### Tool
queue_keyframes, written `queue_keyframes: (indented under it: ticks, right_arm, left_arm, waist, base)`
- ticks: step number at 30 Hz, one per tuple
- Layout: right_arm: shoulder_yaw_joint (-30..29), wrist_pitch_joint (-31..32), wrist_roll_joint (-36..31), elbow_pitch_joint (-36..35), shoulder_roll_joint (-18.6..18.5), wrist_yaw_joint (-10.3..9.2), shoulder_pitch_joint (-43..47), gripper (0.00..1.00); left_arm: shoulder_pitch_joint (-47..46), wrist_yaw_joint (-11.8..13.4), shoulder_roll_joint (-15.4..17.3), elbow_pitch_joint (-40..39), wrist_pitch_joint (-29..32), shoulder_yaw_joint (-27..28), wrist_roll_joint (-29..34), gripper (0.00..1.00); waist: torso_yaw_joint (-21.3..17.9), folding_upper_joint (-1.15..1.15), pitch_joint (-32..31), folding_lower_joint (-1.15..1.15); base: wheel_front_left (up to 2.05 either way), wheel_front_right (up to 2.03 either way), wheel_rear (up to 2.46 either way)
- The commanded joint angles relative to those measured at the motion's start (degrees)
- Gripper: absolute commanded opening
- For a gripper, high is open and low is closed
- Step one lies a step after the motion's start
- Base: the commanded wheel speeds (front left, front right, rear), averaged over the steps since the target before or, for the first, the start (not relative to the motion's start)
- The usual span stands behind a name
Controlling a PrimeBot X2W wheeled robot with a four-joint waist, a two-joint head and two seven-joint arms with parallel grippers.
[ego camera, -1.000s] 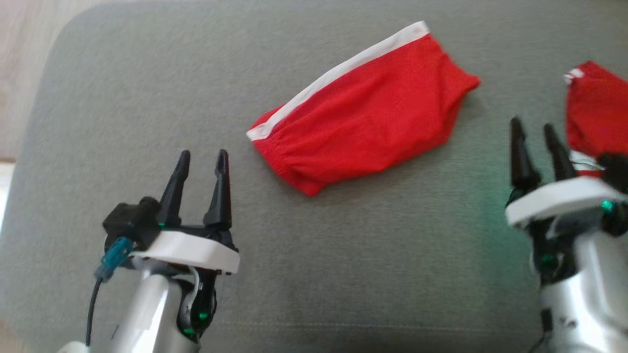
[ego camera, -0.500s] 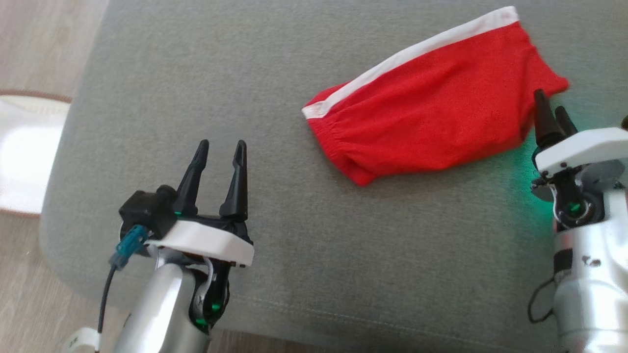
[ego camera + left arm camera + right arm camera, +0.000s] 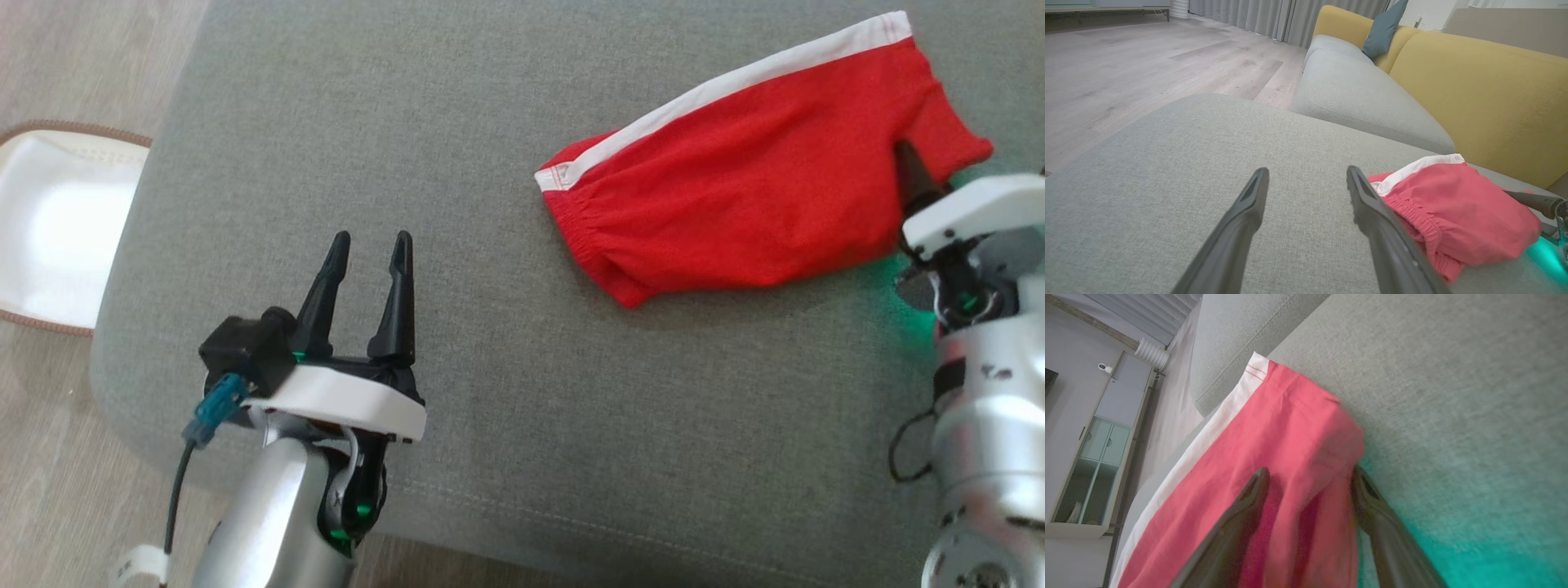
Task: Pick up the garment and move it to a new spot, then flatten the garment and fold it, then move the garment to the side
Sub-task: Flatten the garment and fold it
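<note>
This was a home living room. A mustard-yellow fabric sofa (image 3: 1474, 90) with grey seat cushions (image 3: 1363, 106) and a teal throw pillow (image 3: 1384, 28) stood on a pale wood-plank floor (image 3: 1126, 61). Long grey pleated curtains (image 3: 1274, 16) hung beyond it, and a white glass-doored cabinet (image 3: 1090, 465) stood against a wall.

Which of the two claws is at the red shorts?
The right gripper: its open fingers are at one end of the red garment, while the left gripper hovers over bare grey cushion, apart from it.
</note>
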Motion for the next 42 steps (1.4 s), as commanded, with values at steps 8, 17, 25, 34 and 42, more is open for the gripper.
queue_keyframes:
  ticks: [8,17,25,34,42]
  right_arm:
    - [-3.0,1.6,-5.0,5.6,1.1,0.37,-6.8,1.0]
    - [-5.5,-1.3,-7.9,8.7,1.1,0.37,-10.0,0.0]
    - [-3.0,-8.6,0.5,6.5,1.1,0.37,-5.5,0.0]
    - [-3.3,-14.8,5.7,1.3,1.1,0.37,6.6,0.0]
    - [2.3,-16.5,8.7,-0.2,1.1,0.37,7.8,0.0]
  left_arm:
    - [-3.1,0.3,0.5,-2.4,-0.3,1.1,-0.8,1.0]
    - [-3.4,0.6,0.5,-1.6,-0.3,1.0,-1.0,1.0]
    - [-2.2,0.4,0.5,-1.2,-0.3,1.8,-0.5,1.0]
    - [0.8,0.2,0.5,-0.7,-0.3,2.4,0.3,1.0]
    - [1.5,-0.2,0.5,-0.4,-0.3,2.3,0.6,1.0]
  waist:
    - [1.2,0.0,2.4,0.0]
    - [1.0,0.0,1.6,0.0]
    - [-2.6,0.0,-2.5,0.0]
    - [-7.6,0.0,-7.4,0.0]
    - [-8.4,0.0,-8.2,0.0]
  base:
    - [0.0,0.0,0.0]
    - [0.0,0.0,0.0]
    - [0.0,0.0,0.0]
    - [0.0,0.0,0.0]
    - [0.0,0.0,0.0]
